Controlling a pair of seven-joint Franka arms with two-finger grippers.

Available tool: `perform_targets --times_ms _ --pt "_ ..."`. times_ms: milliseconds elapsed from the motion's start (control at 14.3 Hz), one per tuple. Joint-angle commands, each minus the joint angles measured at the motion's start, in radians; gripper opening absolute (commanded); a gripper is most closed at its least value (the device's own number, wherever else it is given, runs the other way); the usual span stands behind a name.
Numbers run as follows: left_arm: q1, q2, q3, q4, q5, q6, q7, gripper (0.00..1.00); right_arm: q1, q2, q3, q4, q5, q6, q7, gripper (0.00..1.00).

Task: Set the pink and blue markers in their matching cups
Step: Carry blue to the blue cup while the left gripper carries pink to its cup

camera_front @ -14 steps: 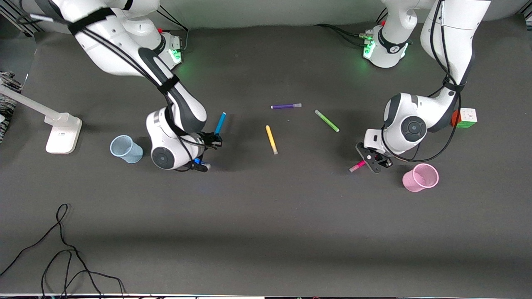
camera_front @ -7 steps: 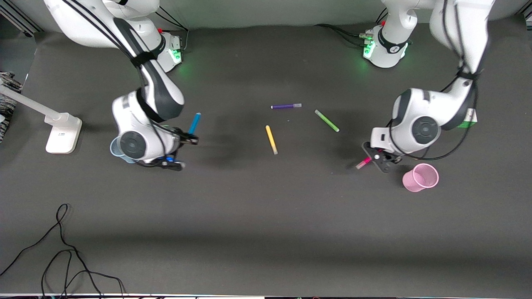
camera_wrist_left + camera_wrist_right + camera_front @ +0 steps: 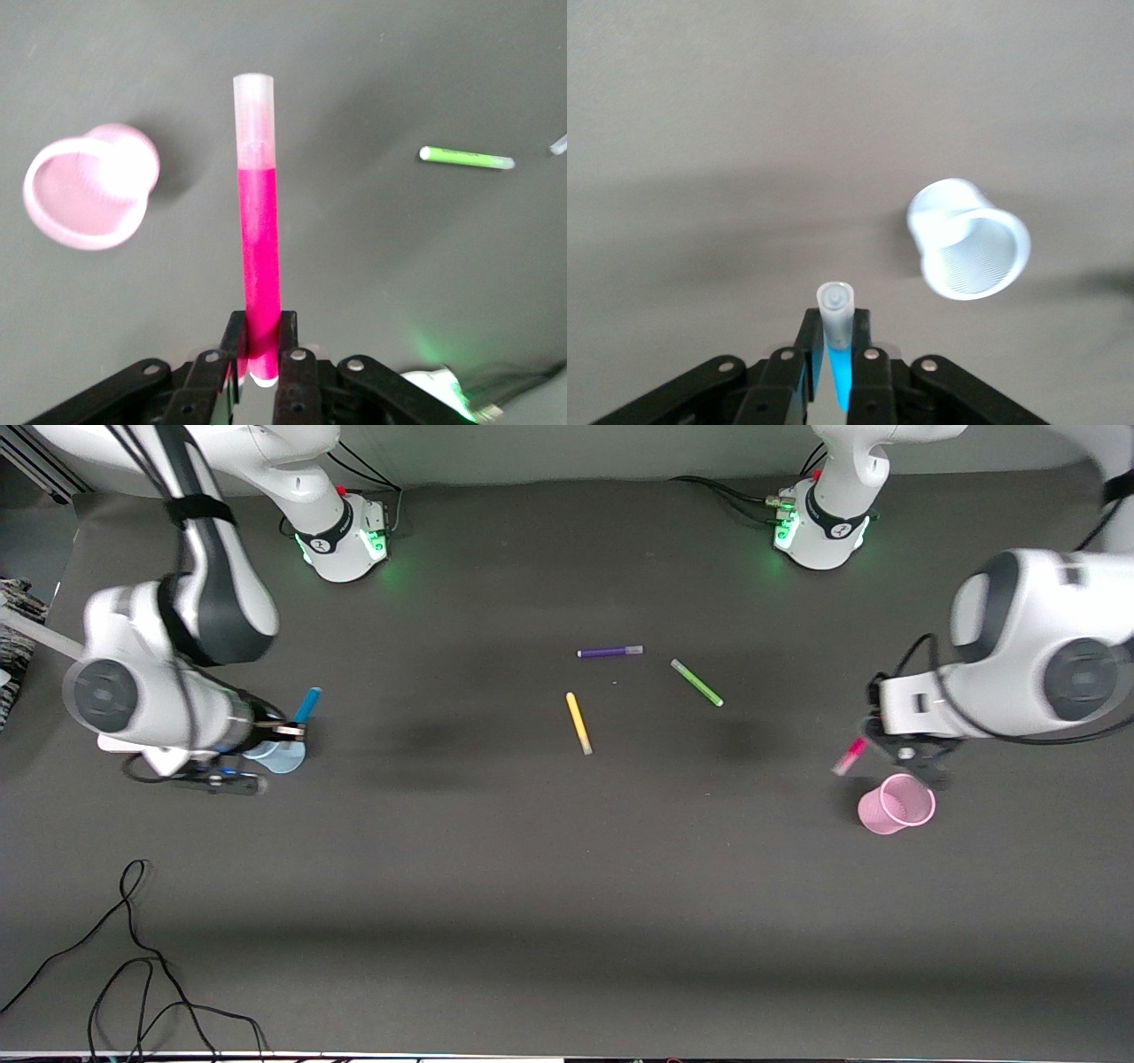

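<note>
My right gripper (image 3: pixel 288 731) is shut on the blue marker (image 3: pixel 308 704) and holds it in the air over the pale blue cup (image 3: pixel 282 758), which my arm partly hides. In the right wrist view the marker (image 3: pixel 837 329) stands between the jaws (image 3: pixel 836 320), pale end outward, with the blue cup (image 3: pixel 970 241) beside it. My left gripper (image 3: pixel 879 740) is shut on the pink marker (image 3: pixel 850 756), raised beside the pale pink cup (image 3: pixel 897 804). The left wrist view shows the pink marker (image 3: pixel 258 239) in the jaws (image 3: pixel 260 326) and the pink cup (image 3: pixel 89 186) off to one side.
A purple marker (image 3: pixel 609 652), a green marker (image 3: pixel 696 682) and a yellow marker (image 3: pixel 578 723) lie in the middle of the table. A white stand (image 3: pixel 35 638) is at the right arm's end. Black cables (image 3: pixel 133 957) lie near the front edge.
Both arms have swung outward and risen. The right gripper carried the blue marker over the blue cup; the left gripper carried the pink marker closer to the pink cup.
</note>
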Motion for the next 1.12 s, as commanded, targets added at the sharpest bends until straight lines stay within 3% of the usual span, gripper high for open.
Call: perform_targets --times_ms 0,210,420,769,1049 --pt "0.043 0.025 0.006 0.101 -0.008 -0.116 -0.144 0.0 0.01 -0.096 -0.056 -0.091 -0.048 0.094 -0.139 0.0" --pt "0.058 0.044 0.011 0.134 0.017 -0.118 -0.382 0.0 0.01 -0.176 -0.122 -0.272 -0.048 0.325 -0.262 0.0" --pt "0.06 0.093 0.026 0.156 0.049 -0.119 -0.489 0.0 0.01 -0.167 -0.191 -0.331 -0.048 0.488 -0.402 0.0" --pt "0.061 0.285 0.028 0.266 0.092 -0.22 -0.542 0.0 0.01 -0.167 -0.212 -0.45 -0.042 0.686 -0.411 0.0" --pt "0.063 0.405 0.035 0.321 0.11 -0.23 -0.551 0.0 0.01 -0.16 -0.214 -0.475 -0.033 0.707 -0.404 0.0"
